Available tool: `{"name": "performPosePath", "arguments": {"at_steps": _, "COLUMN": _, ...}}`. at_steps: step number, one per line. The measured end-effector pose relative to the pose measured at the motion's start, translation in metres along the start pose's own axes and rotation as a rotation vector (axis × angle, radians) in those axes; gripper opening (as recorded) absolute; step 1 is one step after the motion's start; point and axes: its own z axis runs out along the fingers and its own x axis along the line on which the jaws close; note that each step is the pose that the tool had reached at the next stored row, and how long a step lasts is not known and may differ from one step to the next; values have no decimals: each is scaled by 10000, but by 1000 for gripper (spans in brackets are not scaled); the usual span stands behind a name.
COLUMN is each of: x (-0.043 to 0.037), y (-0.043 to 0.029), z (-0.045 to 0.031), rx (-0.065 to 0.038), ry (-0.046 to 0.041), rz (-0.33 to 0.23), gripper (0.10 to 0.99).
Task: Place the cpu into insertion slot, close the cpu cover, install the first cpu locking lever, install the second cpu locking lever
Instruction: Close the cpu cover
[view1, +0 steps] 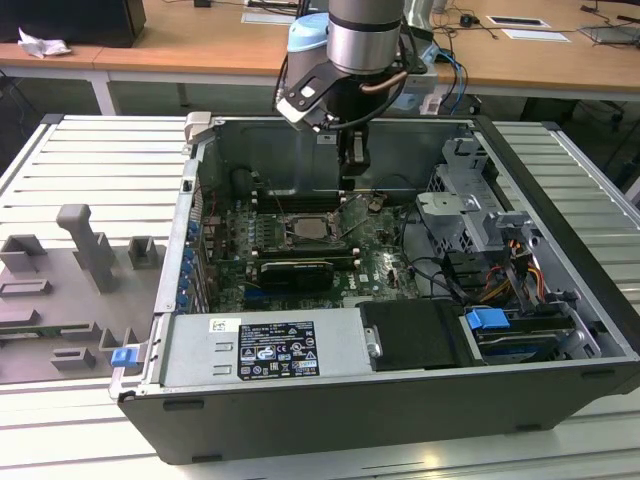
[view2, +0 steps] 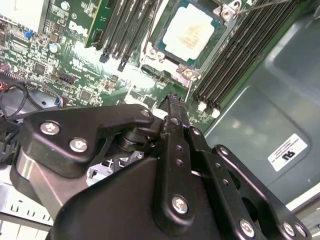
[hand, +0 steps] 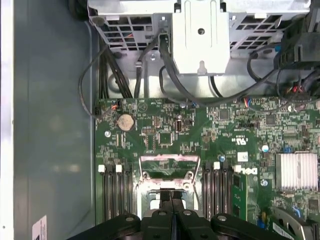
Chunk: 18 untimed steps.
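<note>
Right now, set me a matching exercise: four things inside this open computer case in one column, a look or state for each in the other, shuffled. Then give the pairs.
Things:
1. cpu
2. gripper
3. coin cell
4. heatsink

Looks or states:
A. round, silver, lying flat
B. black, fingers pressed together
C. silver block with fins
D. square, with a pale metal top

Pairs: 1-D, 2-B, 3-A, 4-C.
</note>
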Motion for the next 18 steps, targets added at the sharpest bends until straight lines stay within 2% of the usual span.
{"name": "performPosePath", "arguments": {"at_steps": 7, "x": 2, "y": 108, "z": 12, "rx": 0, "ry": -1, "rz": 0, "gripper": 106}}
{"name": "performPosePath", "arguments": {"at_steps": 11, "x": 3, "y": 195, "z": 33, "rx": 0, "ry": -1, "rz": 0, "gripper": 106}}
{"name": "performPosePath", "arguments": {"at_steps": 14, "x": 3, "y": 272, "z": 115, "rx": 1, "ry": 2, "rz": -129, "gripper": 106}}
{"name": "performPosePath", "arguments": {"at_steps": 18, "x": 4, "y": 327, "z": 180, "rx": 13, "ry": 8, "rz": -301, "gripper": 106}}
